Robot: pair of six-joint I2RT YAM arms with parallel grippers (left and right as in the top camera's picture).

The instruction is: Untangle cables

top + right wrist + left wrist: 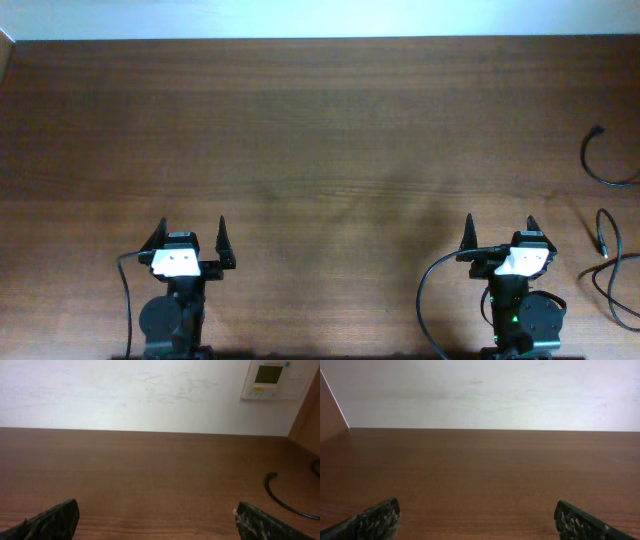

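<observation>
Beside the right edge, cables [585,155]

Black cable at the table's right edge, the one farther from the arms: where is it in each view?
Overhead: cable, far right, mid-height, running off the edge.
Left wrist: not in it.
Right wrist: cable, lower right, plug end toward the wall, curving off the edge.
Shared landmark: the table and its far edge meeting the white wall.

Soft, even light fills my views: the pale wall [480,390] glows bright, the table [320,150] carries faint shadows, my near fingertips [375,520] blur.
</observation>
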